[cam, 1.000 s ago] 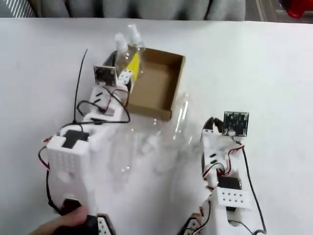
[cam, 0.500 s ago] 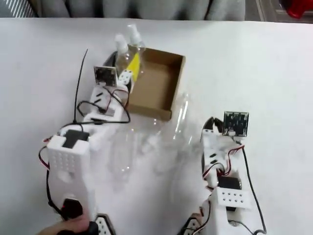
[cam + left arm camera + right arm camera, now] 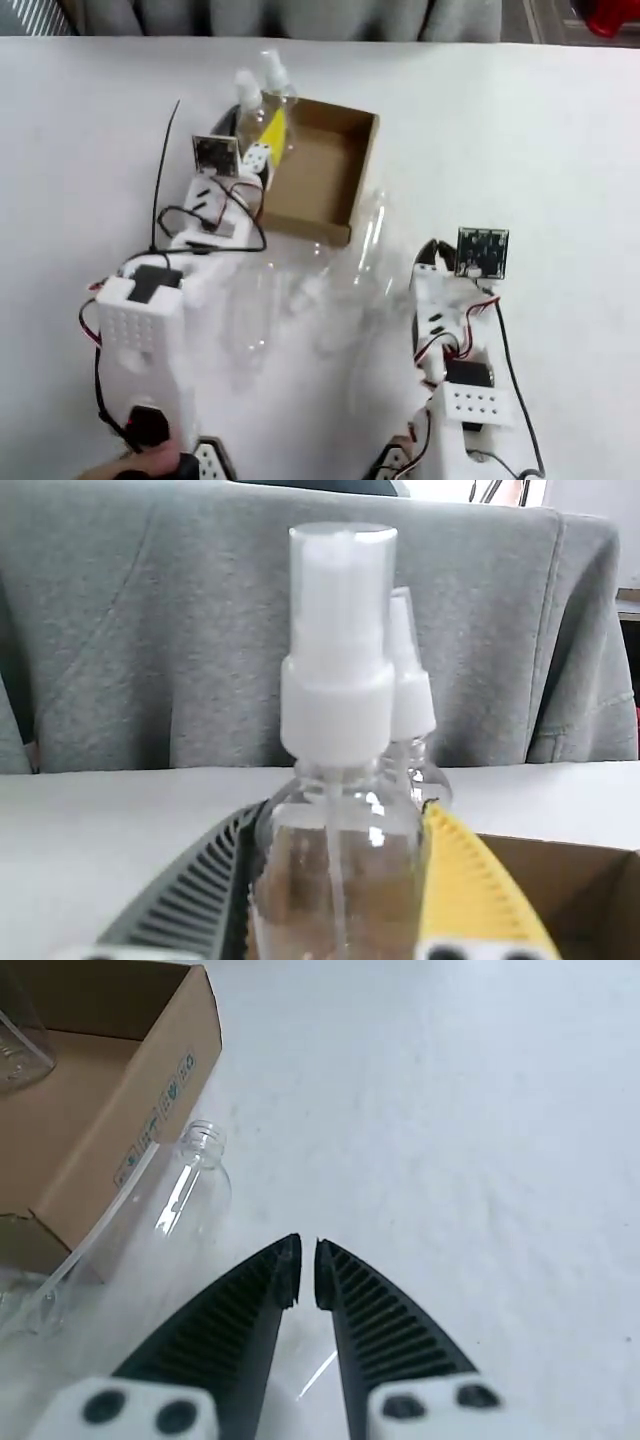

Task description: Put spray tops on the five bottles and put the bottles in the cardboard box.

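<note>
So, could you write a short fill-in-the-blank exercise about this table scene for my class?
1. The left pincer grips a clear bottle that wears a white ____ top.
2. The right pincer is ____ and holds nothing.
3. The uncapped bottle lies on its ____ beside the cardboard box.

Missing words: spray; shut; side.

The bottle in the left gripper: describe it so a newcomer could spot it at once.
Find the cardboard box mid-table; at its far left corner are two clear bottles with white spray tops. It is the nearer bottle, clamped between the left gripper's grey and yellow fingers; its twin behind is ungripped.
</note>
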Robot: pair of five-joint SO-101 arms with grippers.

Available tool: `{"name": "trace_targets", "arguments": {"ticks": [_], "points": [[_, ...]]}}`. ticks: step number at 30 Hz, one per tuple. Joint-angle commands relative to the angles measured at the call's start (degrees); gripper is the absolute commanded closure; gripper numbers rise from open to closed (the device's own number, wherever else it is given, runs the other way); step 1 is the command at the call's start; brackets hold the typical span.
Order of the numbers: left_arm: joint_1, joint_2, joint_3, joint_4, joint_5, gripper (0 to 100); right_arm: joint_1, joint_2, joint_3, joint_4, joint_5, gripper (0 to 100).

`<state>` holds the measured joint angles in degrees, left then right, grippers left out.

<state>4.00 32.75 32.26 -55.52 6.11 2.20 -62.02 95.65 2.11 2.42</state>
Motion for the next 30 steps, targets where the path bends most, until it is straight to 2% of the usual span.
{"name": "trace_targets", "arguments": {"ticks": [1,5,8,11,13,30], "points": [[0.31,-1.19,-0.35,-1.85,1.05,98,1.01,-0.92,0.62,-1.01,-0.09,98.2],[0.13,-1.19,0.35,-1.85,1.05,97,1.01,-0.92,0.62,-1.01,-0.09,98.2],[0.13,-1.19,0.53,-1.32,1.14,88,1.01,-0.92,0.62,-1.01,-0.09,98.2],[0.22,-1.63,0.0,5.63,1.05,79,1.01,-0.92,0.62,-1.01,-0.09,98.2],[0.13,-1.71,-0.7,7.38,1.05,77,1.01,-0.92,0.62,-1.01,-0.09,98.2],[-0.66,-1.8,-0.7,7.56,0.88,76,1.01,-0.92,0.62,-1.19,-0.09,98.2]]}}
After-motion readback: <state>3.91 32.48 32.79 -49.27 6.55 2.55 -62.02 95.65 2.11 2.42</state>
